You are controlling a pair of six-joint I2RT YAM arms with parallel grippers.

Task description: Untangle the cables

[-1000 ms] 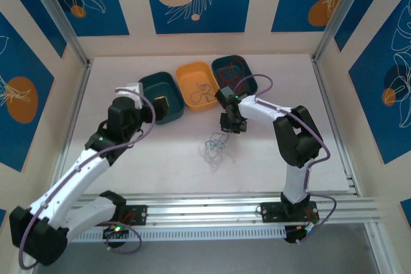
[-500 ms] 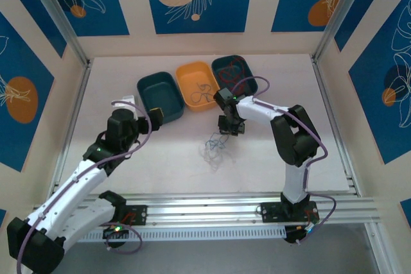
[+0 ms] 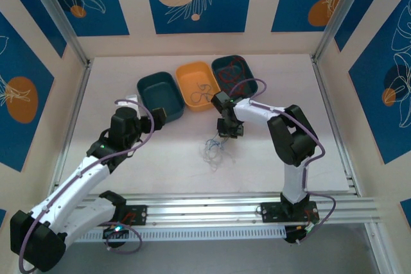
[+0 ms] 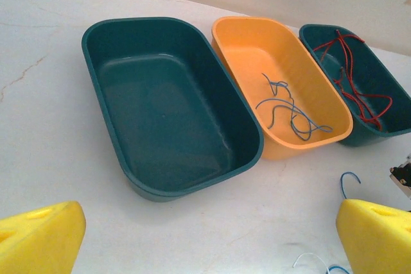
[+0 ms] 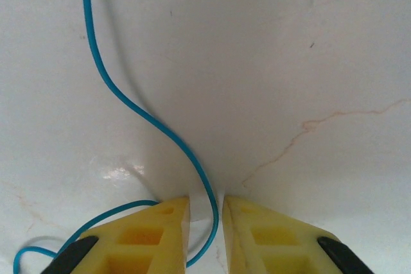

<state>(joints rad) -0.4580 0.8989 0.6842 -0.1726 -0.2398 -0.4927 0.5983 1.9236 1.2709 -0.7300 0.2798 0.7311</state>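
Note:
The cables [image 3: 215, 149] lie as a loose tangle of thin blue and white wires on the white table, near its middle. My right gripper [image 3: 229, 134] points down at the tangle's far edge. In the right wrist view its yellow fingers [image 5: 160, 235] stand a narrow gap apart on the table, and a blue wire [image 5: 128, 104] runs through that gap without being pinched; the gripper [image 5: 205, 213] is open. My left gripper [image 3: 157, 117] hovers wide open and empty before the bins [image 4: 209, 222]. Ends of the tangle [image 4: 347, 181] show at the lower right of the left wrist view.
Three bins stand in a row at the back. The left one, a dark teal bin [image 4: 87, 33], is empty. An orange bin [image 4: 225, 27] in the middle holds blue-grey wires [image 4: 292, 110]. At the right, a teal bin [image 3: 247, 68] holds red wires [image 4: 350, 75].
My left arm has drawn back from the empty teal bin toward the near left. My right gripper has shifted slightly left and down onto the tangle's edge.

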